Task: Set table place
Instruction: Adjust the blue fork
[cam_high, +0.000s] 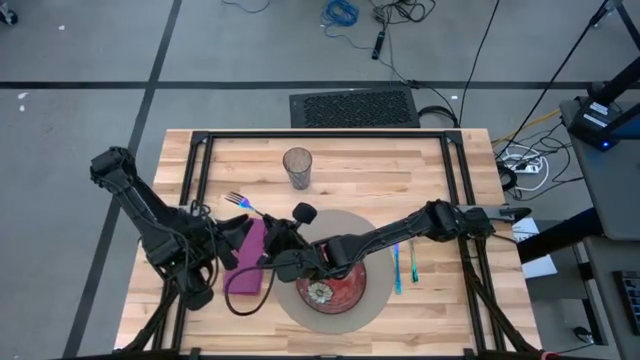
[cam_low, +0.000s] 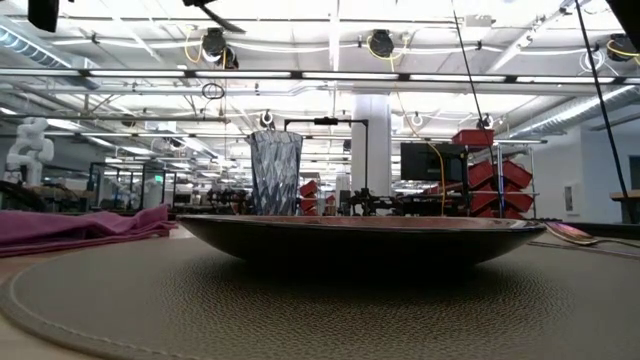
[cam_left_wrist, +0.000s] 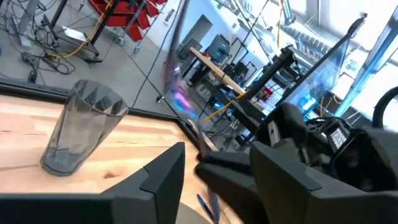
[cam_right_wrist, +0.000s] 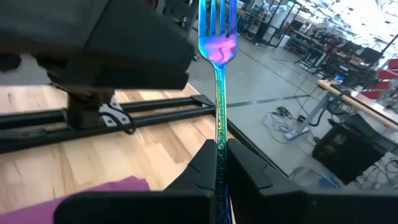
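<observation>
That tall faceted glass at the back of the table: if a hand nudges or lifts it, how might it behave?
The clear glass stands tall and narrow on bare wood, away from the mat, so a high push could probably tip it. It widens towards the rim, which suggests top-heaviness. Its smooth faceted walls may be slippery, and it looks breakable.

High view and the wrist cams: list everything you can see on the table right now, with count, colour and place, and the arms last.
table: one, light wood with black frame, under everything.
mat: one, round grey-tan, near front centre.
plate: one, red patterned, on the mat.
napkin: one, purple, flat on the table left of the mat.
glass: one, clear, upright behind the mat.
fork: one, blue-pink iridescent, clamped in the right gripper, tines over the table above the napkin.
cutlery: two pieces, blue, lying right of the plate.
left gripper: fingers apart, by the napkin, close to the fork.
right gripper: shut on the fork, reaching over the plate.
</observation>
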